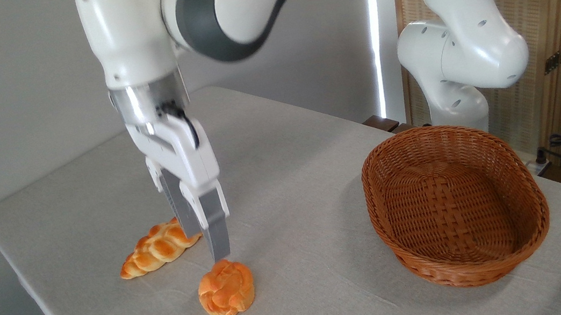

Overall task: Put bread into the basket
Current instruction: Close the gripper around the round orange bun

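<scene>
Worktop [283, 179], pale and cloth-covered, carries every object. Basket [455, 205], the largest, sits empty at about three o'clock from the bread, well apart. The arm descends from twelve o'clock; its hand [205, 240] points down with fingers fully parted, holding nothing, the nearer fingertip just above the upper edge of the bread [226, 288]. The braided loaf [158, 248] lies at roughly ten o'clock from the bun, partly behind the far finger. Advice for the grasp: the hand appears off-centre, but lower it nearly straight down, keep it open, straddle the bun's broadest part before closing, keeping clear of the loaf.
</scene>
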Robot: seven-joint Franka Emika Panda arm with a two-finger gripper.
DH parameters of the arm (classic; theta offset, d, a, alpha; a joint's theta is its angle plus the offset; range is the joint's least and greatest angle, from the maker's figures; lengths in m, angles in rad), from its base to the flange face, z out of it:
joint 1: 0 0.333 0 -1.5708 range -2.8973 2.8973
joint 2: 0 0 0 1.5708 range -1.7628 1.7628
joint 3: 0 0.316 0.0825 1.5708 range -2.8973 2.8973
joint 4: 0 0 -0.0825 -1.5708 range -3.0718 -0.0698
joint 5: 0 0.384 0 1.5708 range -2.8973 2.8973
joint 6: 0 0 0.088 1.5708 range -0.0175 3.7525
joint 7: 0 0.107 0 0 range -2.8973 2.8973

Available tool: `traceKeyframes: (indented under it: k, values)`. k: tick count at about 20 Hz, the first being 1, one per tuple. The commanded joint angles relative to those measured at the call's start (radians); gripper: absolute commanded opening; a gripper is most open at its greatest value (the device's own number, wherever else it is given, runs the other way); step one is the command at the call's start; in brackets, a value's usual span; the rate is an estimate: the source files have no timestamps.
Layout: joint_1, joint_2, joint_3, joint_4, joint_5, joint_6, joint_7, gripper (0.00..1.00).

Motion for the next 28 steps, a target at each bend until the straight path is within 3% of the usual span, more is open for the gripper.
traceKeyframes:
  k: [1,4,11,14,17,18,20,28]
  values:
    - [-0.001,-0.001,0.019,-0.083,0.015,0.108,0.015,1.00]
    - [-0.001,0.009,0.031,-0.117,0.017,0.164,0.018,1.00]
    - [-0.003,0.029,0.036,-0.146,0.018,0.175,0.015,1.00]
    - [-0.001,0.031,0.038,-0.146,0.026,0.181,0.017,0.76]
    - [-0.001,0.034,0.038,-0.148,0.025,0.181,0.017,0.30]
    - [-0.001,0.034,0.038,-0.148,0.024,0.183,0.015,0.18]
    - [-0.001,0.035,0.038,-0.148,0.024,0.181,0.014,0.04]
    - [-0.001,0.037,0.038,-0.148,0.017,0.178,0.007,0.03]
